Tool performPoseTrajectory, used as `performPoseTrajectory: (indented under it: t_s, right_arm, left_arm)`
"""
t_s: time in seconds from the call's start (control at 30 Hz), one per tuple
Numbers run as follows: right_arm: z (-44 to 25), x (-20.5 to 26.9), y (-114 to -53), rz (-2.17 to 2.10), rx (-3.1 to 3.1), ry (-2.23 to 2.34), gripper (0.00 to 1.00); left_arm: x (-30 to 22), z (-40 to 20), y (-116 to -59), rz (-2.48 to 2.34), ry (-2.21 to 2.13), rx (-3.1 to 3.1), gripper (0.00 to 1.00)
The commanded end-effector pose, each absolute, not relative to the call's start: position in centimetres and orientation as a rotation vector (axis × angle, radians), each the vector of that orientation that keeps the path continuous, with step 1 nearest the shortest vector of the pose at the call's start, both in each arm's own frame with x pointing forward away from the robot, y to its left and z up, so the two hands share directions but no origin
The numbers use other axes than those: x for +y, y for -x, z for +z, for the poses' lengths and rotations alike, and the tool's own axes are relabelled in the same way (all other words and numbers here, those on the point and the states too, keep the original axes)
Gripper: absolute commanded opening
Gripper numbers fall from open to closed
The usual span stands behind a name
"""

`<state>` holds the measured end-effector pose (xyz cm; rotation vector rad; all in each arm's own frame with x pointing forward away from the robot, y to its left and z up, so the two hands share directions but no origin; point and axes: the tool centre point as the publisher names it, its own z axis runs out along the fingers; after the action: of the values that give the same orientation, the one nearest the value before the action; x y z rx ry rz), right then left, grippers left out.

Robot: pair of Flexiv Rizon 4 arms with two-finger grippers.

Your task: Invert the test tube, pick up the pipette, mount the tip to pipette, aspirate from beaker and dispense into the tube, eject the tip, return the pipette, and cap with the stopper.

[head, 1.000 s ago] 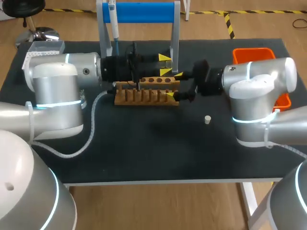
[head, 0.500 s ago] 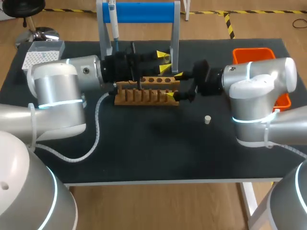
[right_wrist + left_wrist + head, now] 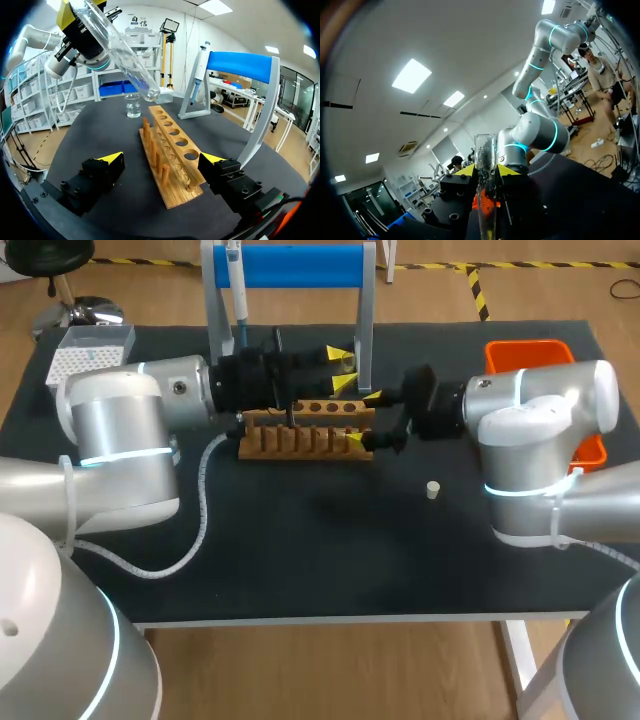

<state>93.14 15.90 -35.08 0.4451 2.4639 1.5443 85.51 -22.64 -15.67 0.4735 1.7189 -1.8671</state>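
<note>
Black table [image 3: 300, 560] carries the wooden rack [image 3: 305, 430], whose near end lies between the spread fingers of the right gripper [image 3: 362, 418], untouched. To invert well, the left gripper [image 3: 486, 170] should probably rotate slowly, without loosening. It clamps the test tube [image 3: 120, 50], tilted above the rack.

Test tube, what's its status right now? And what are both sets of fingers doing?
Left fingers shut on test tube, held tilted over wooden rack. Right fingers open, either side of rack's end. Stopper lies apart on table.
</note>
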Motion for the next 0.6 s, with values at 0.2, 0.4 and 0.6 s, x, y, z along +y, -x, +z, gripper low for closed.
performPoseTrajectory:
  t_s: [0.2, 0.4, 0.6]
  right_arm:
    - [-35.1, 15.8, -93.1, 1.544, 2.464, -0.445, 1.00]
    - [-35.1, 15.8, -93.1, 1.544, 2.464, -0.445, 1.00]
    - [-35.1, 15.8, -93.1, 1.544, 2.464, -0.445, 1.00]
  left_arm:
    - [-21.8, -15.5, -87.1, -1.954, -0.338, 1.769, 0.00]
    - [-20.9, -15.7, -88.8, -2.031, -0.194, 1.788, 0.00]
    - [-20.5, -15.6, -90.4, -2.078, -0.118, 1.807, 0.00]
